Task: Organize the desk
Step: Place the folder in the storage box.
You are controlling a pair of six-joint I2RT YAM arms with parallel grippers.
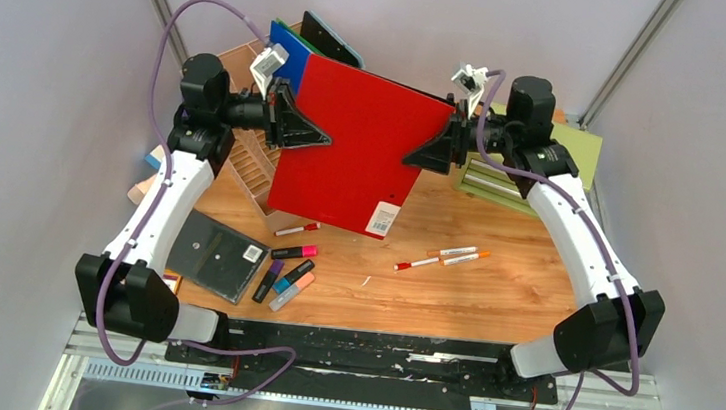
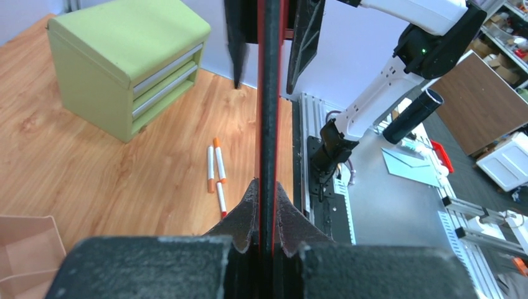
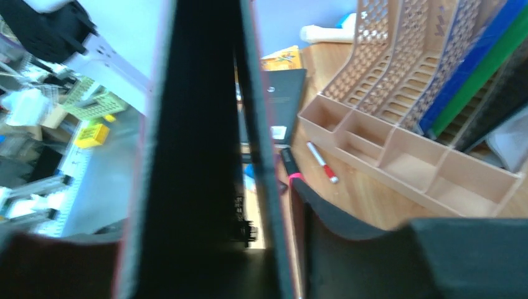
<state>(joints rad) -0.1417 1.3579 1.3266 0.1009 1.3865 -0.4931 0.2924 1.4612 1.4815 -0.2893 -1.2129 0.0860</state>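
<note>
1. Looking from above: left tool [image 1: 311, 132] and right tool [image 1: 424, 153] meet opposite edges of a red folder [image 1: 360, 144], held tilted above the tabletop [image 1: 492, 288], probably bound for the file rack [image 1: 248, 159] behind. Both arms reach forward, wrists turned inward.
2. Left wrist: its jaws are clamped tight on the folder's edge.
3. Right wrist: blurred. Jaws straddle the other edge, partly open, with a gap beside one finger.

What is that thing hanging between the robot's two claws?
A red folder, seen from the top camera: the left gripper is clamped on one edge, the right gripper straddles the opposite edge.
</note>
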